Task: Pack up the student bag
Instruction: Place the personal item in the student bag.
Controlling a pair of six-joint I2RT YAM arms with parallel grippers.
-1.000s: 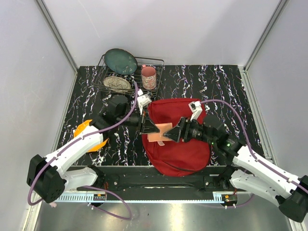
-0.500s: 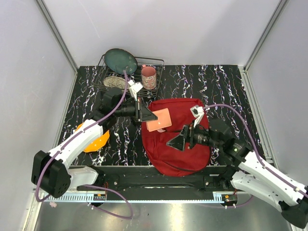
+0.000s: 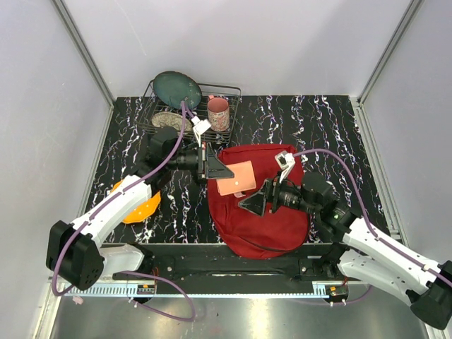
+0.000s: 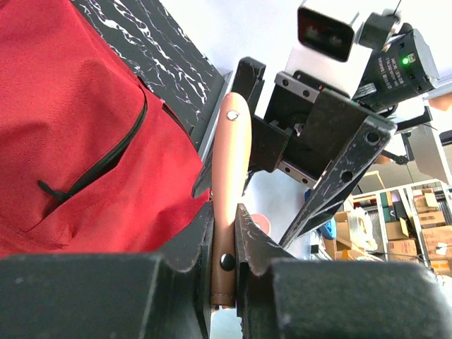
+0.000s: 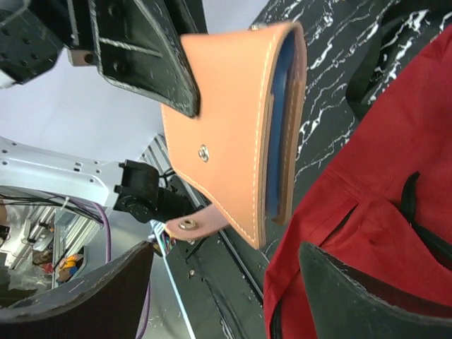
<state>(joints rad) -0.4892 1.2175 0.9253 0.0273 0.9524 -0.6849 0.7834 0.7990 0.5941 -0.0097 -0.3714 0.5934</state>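
Observation:
The student bag (image 3: 265, 215), a dark-red backpack, lies on the table between the two arms; its black zip shows in the left wrist view (image 4: 70, 134). My left gripper (image 3: 216, 170) is shut on a tan leather case (image 3: 235, 178) with a snap strap and blue lining, and holds it about flat above the bag's left side. The case is between the pads in the left wrist view (image 4: 229, 162). My right gripper (image 3: 253, 202) is open over the bag, just right of the case and not touching it. The right wrist view shows the case (image 5: 226, 134) beyond wide-open jaws.
A wire dish rack (image 3: 152, 116) at the back left holds a green plate (image 3: 177, 89), a patterned plate (image 3: 167, 120) and a pink mug (image 3: 218, 114). An orange object (image 3: 141, 206) lies on the table under the left arm. Walls close in on both sides.
My right gripper was already open; it opened a little wider and stayed about in place. My left gripper lifted the case a little.

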